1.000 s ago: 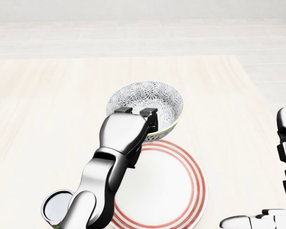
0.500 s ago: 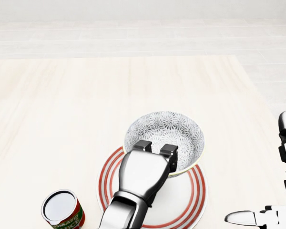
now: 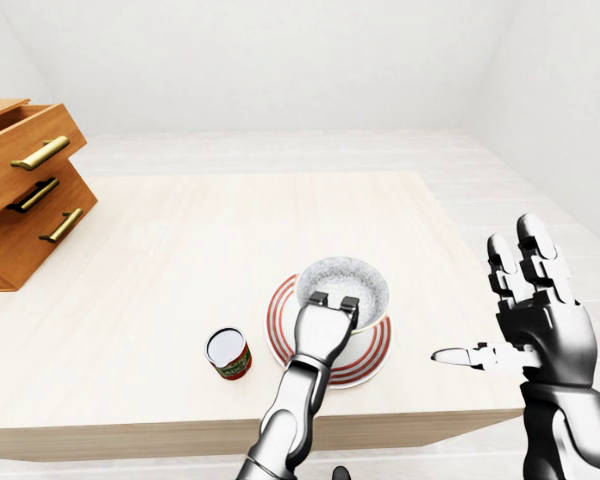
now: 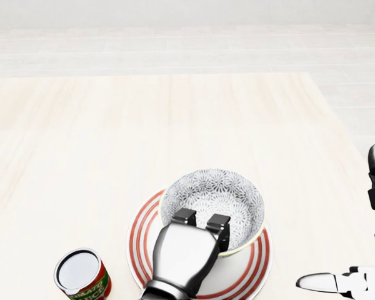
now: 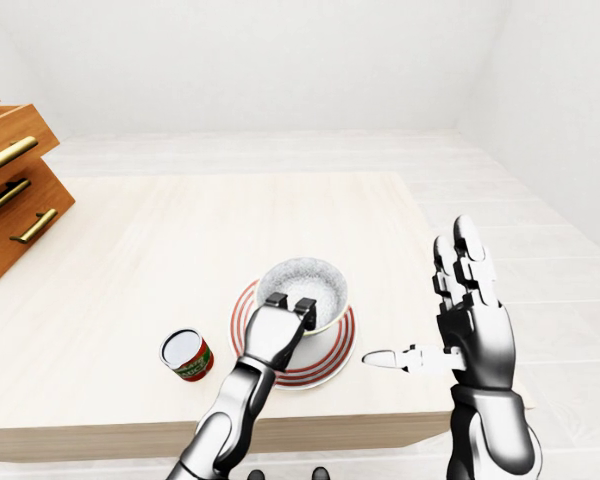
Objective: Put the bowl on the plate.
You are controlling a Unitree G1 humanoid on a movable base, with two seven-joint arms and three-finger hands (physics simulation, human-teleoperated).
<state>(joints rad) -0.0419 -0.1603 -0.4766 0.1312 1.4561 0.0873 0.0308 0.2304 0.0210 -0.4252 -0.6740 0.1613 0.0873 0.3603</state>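
Shifted over the plate (image 4: 260, 251), bowl (image 4: 215, 190) faces mouth-up, left hand (image 4: 184, 250) clamping rim; right hand (image 3: 536, 312) splayed

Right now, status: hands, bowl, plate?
Left hand shut on bowl rim. Right hand open, off to the side. Plate under bowl; contact unclear. Can beside plate, not blocking.

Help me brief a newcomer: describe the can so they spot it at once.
On the pale wooden table, look toward its edge at the bottom of the left-eye view, where a red-ringed plate lies beneath a patterned bowl. Just left of the plate, apart from it, stands the can: the only small upright cylinder, with a red label and silver lid.
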